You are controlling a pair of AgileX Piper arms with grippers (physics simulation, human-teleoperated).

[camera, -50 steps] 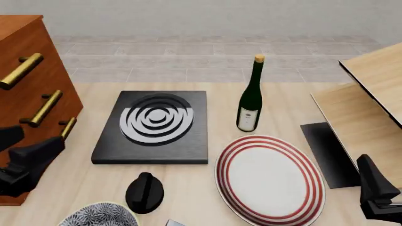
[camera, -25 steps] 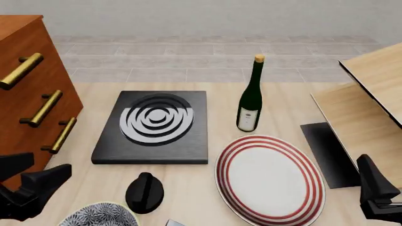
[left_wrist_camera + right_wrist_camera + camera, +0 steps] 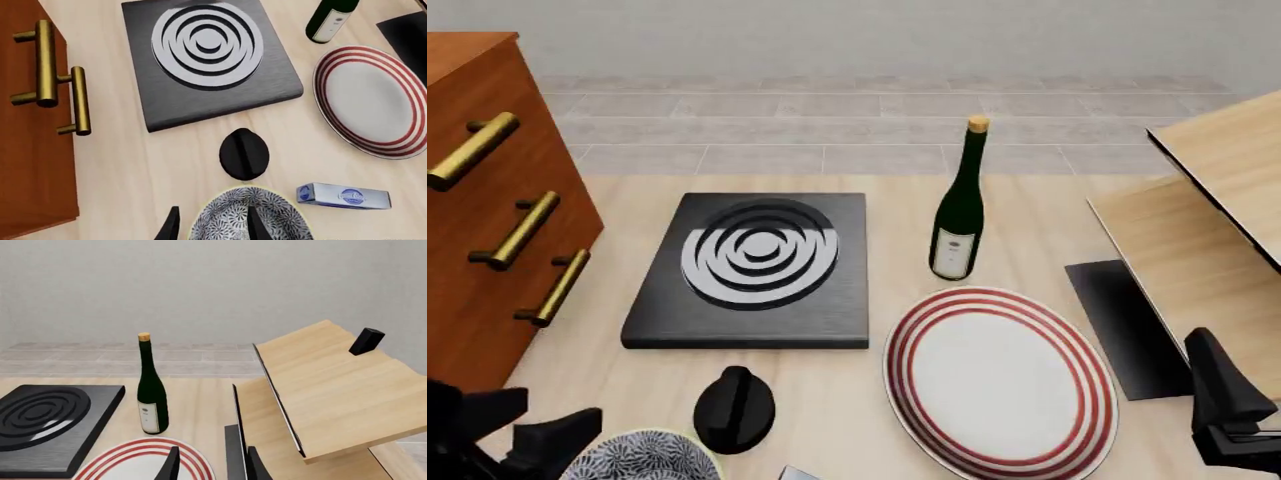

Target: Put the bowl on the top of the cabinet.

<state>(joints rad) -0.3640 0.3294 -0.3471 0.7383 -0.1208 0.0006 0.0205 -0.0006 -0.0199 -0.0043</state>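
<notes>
The bowl (image 3: 641, 458), white with a dense dark leafy pattern, sits at the table's near left edge, partly cut off. In the left wrist view the bowl (image 3: 250, 215) is right at my left gripper (image 3: 212, 226). The jaws are open, one finger over the bowl's inside and the other outside its rim. In the front view the left gripper (image 3: 527, 440) is low, just left of the bowl. The reddish-brown cabinet (image 3: 481, 200) with brass handles stands at the left; it also shows in the left wrist view (image 3: 27, 150). My right gripper (image 3: 213, 467) is open and empty at the near right (image 3: 1228, 410).
A black burner slab with silver rings (image 3: 754, 265), a green wine bottle (image 3: 958, 215), a red-ringed plate (image 3: 1001, 370), a black rounded object (image 3: 734, 408) next to the bowl, a blue-white box (image 3: 343, 196), and pale wooden furniture (image 3: 1214, 220) at right.
My left gripper has moved from in front of the cabinet's lower part down and toward the near edge, ending at the bowl. The right arm has not moved.
</notes>
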